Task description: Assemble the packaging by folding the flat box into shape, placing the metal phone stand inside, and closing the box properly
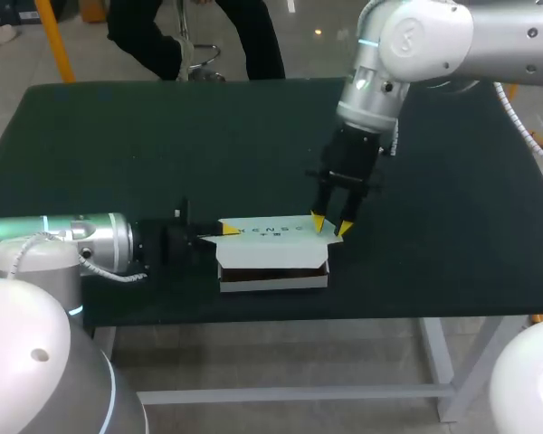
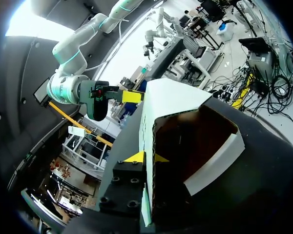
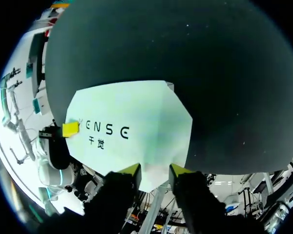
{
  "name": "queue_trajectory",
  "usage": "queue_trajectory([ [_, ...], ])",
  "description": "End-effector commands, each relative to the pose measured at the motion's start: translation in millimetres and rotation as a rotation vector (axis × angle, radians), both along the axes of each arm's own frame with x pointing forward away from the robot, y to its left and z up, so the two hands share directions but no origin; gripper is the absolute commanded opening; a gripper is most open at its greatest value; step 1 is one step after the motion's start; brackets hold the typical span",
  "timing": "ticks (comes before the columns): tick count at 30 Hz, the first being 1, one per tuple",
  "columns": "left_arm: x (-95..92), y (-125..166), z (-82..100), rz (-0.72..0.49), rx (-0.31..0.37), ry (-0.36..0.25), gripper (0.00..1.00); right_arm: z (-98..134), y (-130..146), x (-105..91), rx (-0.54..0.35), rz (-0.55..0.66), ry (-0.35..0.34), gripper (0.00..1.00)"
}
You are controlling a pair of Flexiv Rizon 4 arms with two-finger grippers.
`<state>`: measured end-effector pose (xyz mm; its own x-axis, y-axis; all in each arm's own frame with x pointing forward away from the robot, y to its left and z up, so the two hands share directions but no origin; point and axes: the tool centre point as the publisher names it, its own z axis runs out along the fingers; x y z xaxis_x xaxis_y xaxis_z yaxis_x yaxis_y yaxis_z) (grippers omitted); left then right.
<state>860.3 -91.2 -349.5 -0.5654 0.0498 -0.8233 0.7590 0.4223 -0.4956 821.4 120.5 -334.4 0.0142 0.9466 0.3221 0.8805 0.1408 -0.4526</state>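
The box [image 1: 273, 271] sits close to the near edge of the table [image 1: 118, 145], around the middle. It is already folded up, its low white front wall faces the near side, and its lid [image 1: 270, 231] is folded forward over the box, nearly flat, with a dark gap left along the near side. The left gripper [image 1: 226, 231] comes in flat from the left, its jaws clamped on the white panel at the box's left end. The right gripper [image 1: 330, 224] hangs down at the lid's right end, jaws apart, with a corner of the lid between the tips. No phone stand shows on the table, and I cannot tell whether one lies in the box. To do this step well, the left grip should probably hold the box steady while the right one guides the lid evenly. Pushing unevenly could crease the card or slide the box off the near edge. The left fingers at the panel may block the lid from closing.
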Motion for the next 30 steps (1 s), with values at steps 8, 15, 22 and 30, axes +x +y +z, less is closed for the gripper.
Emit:
queue_trajectory([
  [8, -0.6, 0.8, -7.9, 0.007, -0.008, -0.005, 0.00, -8.6, -1.0, 1.5, 0.009, 0.003, 0.022, 0.40],
  [15, -1.4, 2.2, -8.3, 0.016, -0.017, -0.007, 0.09, -10.8, -0.4, 1.3, 0.009, 0.006, 0.026, 0.38],
  [22, -1.6, 5.3, -4.7, 0.027, -0.030, -0.015, 0.21, -12.1, -0.1, 1.4, 0.008, 0.008, 0.030, 0.38],
  [30, -2.4, 10.3, 0.3, 0.037, -0.049, -0.020, 0.30, -14.3, -0.7, 1.7, 0.008, 0.006, 0.035, 0.38],
])
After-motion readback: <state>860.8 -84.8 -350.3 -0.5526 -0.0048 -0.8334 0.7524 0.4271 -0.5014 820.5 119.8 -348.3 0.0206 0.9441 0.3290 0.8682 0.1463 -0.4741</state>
